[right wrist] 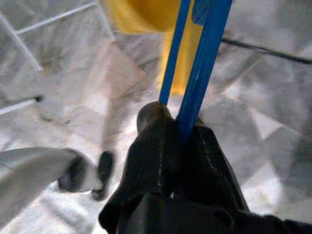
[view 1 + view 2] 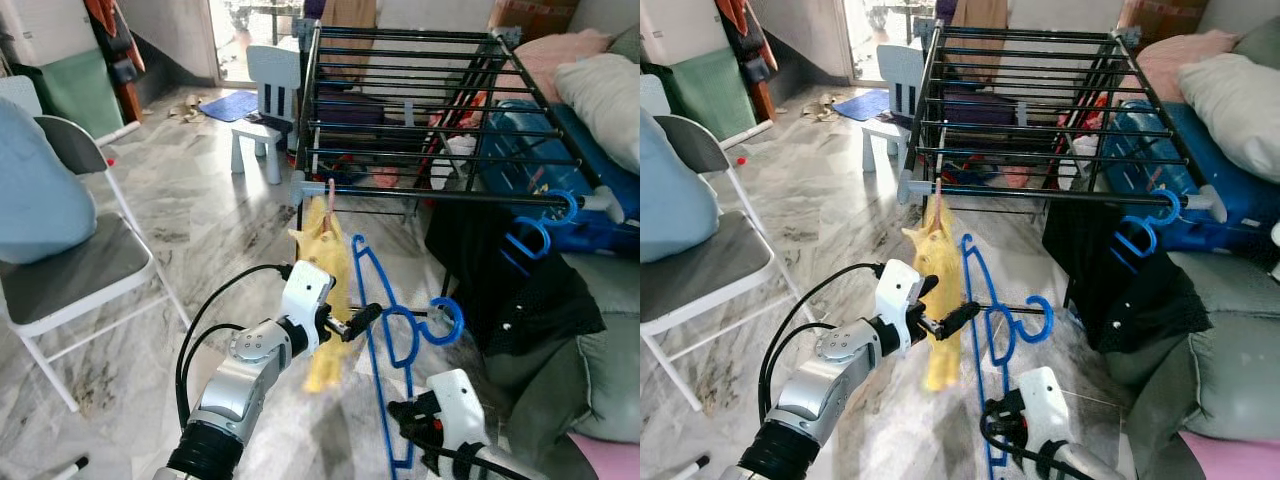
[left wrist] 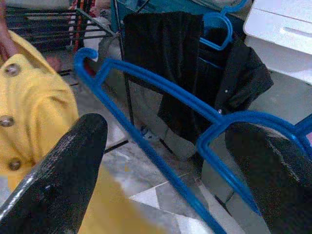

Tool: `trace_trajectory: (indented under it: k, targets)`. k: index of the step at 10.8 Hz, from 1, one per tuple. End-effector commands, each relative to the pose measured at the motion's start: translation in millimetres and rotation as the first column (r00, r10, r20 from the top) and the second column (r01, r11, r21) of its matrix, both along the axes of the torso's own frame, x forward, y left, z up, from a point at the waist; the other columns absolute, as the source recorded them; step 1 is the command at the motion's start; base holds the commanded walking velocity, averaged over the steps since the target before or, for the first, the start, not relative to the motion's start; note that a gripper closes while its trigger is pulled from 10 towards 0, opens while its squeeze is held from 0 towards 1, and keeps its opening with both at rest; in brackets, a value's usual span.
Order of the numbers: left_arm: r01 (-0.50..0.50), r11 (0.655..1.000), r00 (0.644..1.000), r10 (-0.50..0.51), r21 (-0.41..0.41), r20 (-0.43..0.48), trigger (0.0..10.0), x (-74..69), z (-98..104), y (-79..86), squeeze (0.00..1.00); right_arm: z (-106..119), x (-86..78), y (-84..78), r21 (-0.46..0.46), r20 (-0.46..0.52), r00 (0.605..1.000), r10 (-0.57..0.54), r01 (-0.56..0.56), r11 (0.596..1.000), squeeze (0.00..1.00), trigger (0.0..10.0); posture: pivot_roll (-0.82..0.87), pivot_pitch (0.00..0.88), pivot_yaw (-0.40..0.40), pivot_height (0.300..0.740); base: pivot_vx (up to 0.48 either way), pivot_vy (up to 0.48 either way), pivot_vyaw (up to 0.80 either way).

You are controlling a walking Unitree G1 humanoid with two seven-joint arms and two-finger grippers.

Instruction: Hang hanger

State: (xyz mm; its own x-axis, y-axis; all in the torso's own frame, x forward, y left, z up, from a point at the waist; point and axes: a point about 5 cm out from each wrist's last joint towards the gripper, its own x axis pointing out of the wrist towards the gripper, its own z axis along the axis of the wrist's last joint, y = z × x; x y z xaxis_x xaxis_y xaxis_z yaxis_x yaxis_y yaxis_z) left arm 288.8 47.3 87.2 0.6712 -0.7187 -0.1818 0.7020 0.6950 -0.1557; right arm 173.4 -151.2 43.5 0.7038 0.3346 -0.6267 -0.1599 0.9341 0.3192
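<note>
1. Rack (image 2: pixel 420 120) carries a yellow garment (image 2: pixel 328 290) on its front rail; the task hanger is not yet hung.
2. Blue hanger (image 2: pixel 378 330) sits below that rail, pinched low by the closed right gripper (image 1: pixel 181 131).
3. Left gripper (image 3: pixel 170 161), below the rail, is beside the hanger, fingers spread; lifting remains.

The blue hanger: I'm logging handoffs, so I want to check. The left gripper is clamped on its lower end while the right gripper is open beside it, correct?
The sides are swapped. The right gripper is clamped on the blue hanger's lower end, as the right wrist view shows; the left gripper is open beside the hanger, as the left wrist view shows.
</note>
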Motion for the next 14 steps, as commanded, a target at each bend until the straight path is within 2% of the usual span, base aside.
trace_trajectory:
  k: [1,2,5,6,13,14]
  targets:
    - [0.015,1.000,1.000,-0.015,-0.004,0.005,10.0,1.5,2.8,-0.4,0.00,-0.3,6.0,-22.9,-0.115,0.037,0.991,-0.125,0.128,0.985,0.00,10.0,-0.05,0.000,-0.034,0.740,0.000,0.000,0.00]
    - [0.026,1.000,1.000,-0.026,-0.014,0.008,10.0,1.3,3.8,-0.1,0.00,0.7,8.7,-34.4,-0.166,0.057,0.974,-0.217,0.224,0.960,0.00,10.0,-0.06,0.000,-0.032,0.740,0.000,0.000,0.00]
    - [0.036,0.999,0.999,-0.036,-0.017,0.004,10.0,3.2,4.4,0.8,0.00,1.4,9.5,-40.3,-0.193,0.073,0.950,-0.305,0.314,0.930,0.00,10.0,-0.06,0.000,-0.029,0.740,0.085,0.000,0.00]
    - [0.037,0.999,0.999,-0.037,-0.017,0.004,10.0,3.2,4.5,0.9,0.00,0.1,9.1,-40.8,-0.196,0.065,0.947,-0.314,0.321,0.927,0.00,10.0,-0.06,0.000,-0.029,0.740,0.262,0.000,0.00]
    - [0.049,0.999,0.999,-0.049,-0.013,0.003,10.0,4.2,4.2,0.0,0.00,-2.5,10.5,-37.1,-0.185,0.058,0.949,-0.310,0.315,0.931,0.00,10.0,-0.06,0.000,-0.023,0.740,0.272,0.395,-0.77]
    - [0.048,0.999,0.999,-0.048,0.001,0.007,10.0,4.2,4.2,-0.2,0.00,-2.8,10.8,-35.6,-0.180,0.055,0.951,-0.303,0.308,0.934,0.00,10.0,-0.06,0.000,-0.022,0.740,0.000,0.000,0.00]
